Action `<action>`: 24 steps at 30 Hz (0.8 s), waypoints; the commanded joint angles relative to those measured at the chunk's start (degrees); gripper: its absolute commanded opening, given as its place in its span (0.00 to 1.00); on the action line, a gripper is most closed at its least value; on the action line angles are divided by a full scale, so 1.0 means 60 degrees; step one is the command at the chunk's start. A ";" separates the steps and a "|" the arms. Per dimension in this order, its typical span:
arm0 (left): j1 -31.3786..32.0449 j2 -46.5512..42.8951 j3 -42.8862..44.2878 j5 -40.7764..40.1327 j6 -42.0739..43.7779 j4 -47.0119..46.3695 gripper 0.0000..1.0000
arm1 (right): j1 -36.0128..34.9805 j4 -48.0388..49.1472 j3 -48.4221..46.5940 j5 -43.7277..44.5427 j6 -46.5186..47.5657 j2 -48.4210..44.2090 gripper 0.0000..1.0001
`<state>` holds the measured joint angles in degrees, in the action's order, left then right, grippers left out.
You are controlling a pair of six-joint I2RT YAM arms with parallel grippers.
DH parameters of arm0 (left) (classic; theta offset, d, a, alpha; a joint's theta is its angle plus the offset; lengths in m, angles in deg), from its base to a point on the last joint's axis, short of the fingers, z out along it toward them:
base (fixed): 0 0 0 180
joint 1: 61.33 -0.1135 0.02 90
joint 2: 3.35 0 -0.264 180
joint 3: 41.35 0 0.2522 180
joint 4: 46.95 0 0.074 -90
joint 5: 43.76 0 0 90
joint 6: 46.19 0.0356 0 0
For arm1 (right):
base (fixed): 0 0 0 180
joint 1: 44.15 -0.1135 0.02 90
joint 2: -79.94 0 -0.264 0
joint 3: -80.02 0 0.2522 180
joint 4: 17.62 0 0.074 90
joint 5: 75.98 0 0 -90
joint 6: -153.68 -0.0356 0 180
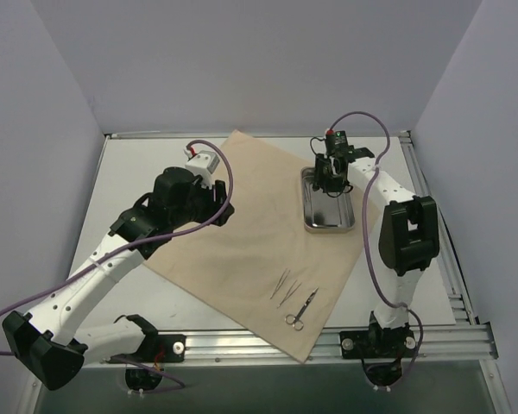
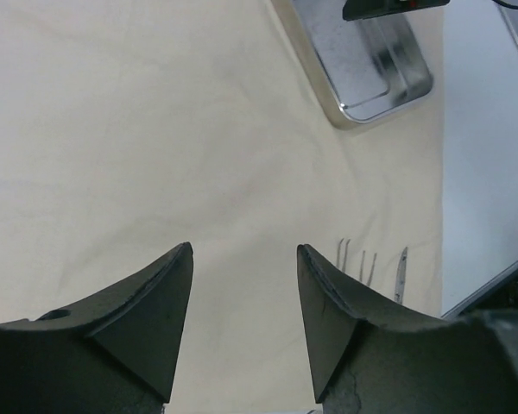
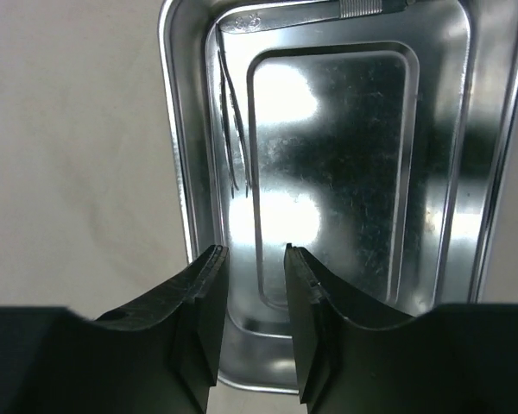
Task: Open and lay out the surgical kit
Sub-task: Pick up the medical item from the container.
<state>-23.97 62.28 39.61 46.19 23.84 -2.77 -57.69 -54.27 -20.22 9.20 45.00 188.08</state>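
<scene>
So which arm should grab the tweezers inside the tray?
Probably the right. The right gripper hangs open over the tray, close to the tweezers. The left gripper is open over bare cloth, farther away.

The left arm [image 1: 104, 272] reaches forward from its base in a long, low slant. Its wrist is bent so that the left gripper [image 2: 244, 252] points down and ahead, with its two dark fingers [image 2: 142, 302] spread wide and empty between the tips. The right arm [image 1: 404, 228] rises from its base, folds at the elbow and stretches forward; the right gripper [image 3: 255, 252] aims steeply down, well apart from the left one, its jaws parted by a narrower gap and gripping nothing.
</scene>
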 commanded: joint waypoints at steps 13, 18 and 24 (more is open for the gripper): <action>-0.0353 0.0312 0.0959 -0.0137 0.1468 0.1317 0.70 | -0.0043 0.1999 -0.0997 -0.0720 0.1003 0.2029 0.39; -0.0368 0.0356 0.0929 -0.0167 0.1438 0.1420 0.70 | -0.0028 0.1925 -0.1290 -0.0647 0.1252 0.2412 0.39; -0.0514 0.0415 0.0841 -0.0020 0.1306 0.1347 0.70 | -0.0043 0.1795 -0.1480 -0.0867 0.1589 0.2777 0.38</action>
<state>-26.46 64.46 43.39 45.88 31.40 5.32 -57.69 -43.02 -26.25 5.13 52.46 203.82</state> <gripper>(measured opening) 0.701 0.384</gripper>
